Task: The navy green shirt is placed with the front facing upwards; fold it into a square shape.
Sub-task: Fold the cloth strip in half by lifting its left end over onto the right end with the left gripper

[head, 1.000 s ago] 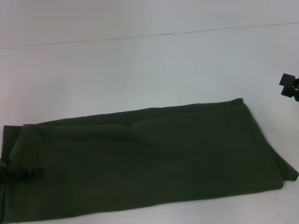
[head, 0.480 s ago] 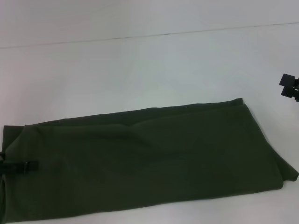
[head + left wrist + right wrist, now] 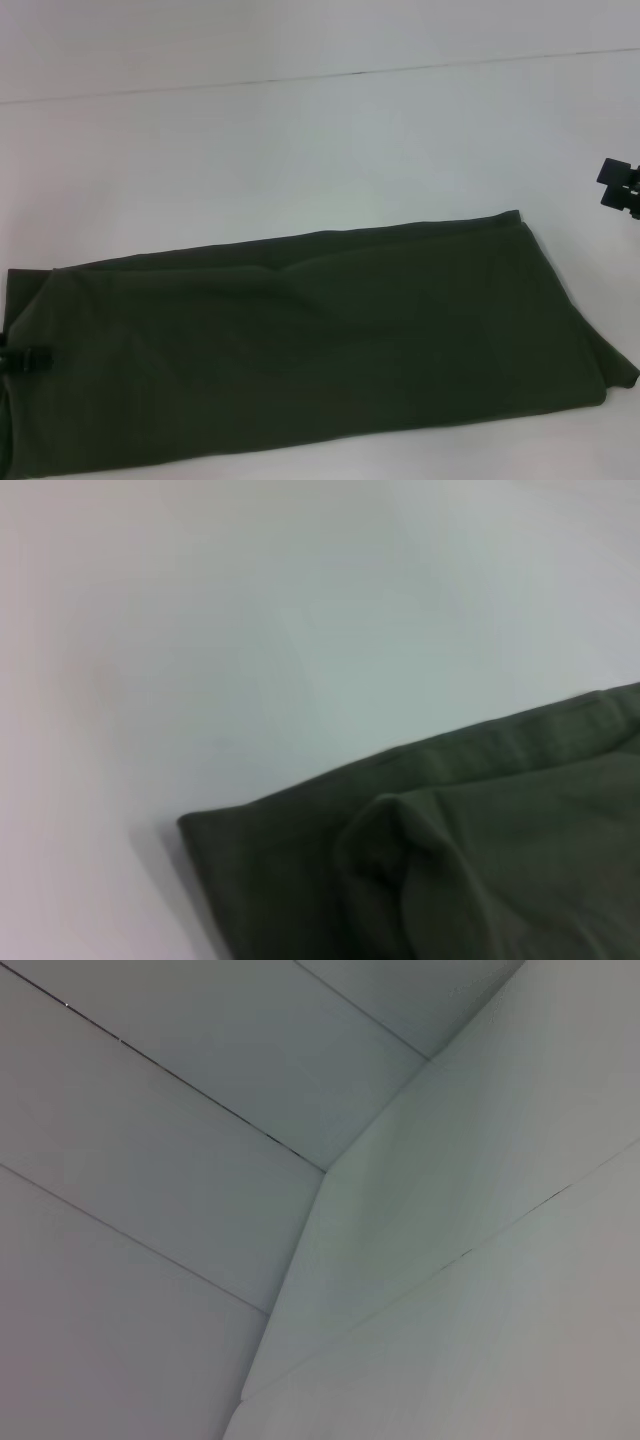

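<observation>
— One thing on the white table (image 3: 300, 140): the navy green shirt (image 3: 320, 340), folded into a long band lying across the near side, plain back up.
— And the grippers?
— The left gripper (image 3: 25, 358) sits at the shirt's left end, at the head view's edge; the right gripper (image 3: 620, 185) hangs at the right edge, apart from the cloth.
— Jaws?
— Cannot tell for either
</observation>
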Action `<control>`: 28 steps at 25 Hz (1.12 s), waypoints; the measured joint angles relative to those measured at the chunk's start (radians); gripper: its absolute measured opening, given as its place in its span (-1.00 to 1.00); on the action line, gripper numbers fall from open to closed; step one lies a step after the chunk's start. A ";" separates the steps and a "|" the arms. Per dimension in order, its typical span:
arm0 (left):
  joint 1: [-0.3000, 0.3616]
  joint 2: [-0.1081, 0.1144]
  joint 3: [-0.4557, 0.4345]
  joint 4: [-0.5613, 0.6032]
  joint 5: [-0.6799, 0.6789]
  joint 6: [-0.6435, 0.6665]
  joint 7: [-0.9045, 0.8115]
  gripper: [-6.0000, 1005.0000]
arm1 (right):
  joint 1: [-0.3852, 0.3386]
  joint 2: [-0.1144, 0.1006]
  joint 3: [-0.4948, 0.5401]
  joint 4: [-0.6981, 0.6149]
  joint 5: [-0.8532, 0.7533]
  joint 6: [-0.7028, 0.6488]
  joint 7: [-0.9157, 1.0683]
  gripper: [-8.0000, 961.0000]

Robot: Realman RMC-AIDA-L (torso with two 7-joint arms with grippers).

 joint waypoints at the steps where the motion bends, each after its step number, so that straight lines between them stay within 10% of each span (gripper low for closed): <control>1: 0.000 0.001 -0.001 0.000 0.005 0.001 -0.002 0.86 | 0.000 0.000 0.000 -0.001 0.000 0.000 0.000 0.87; 28: -0.006 0.012 0.005 -0.009 0.074 0.080 -0.016 0.86 | 0.001 -0.003 0.000 -0.001 0.000 0.006 0.000 0.87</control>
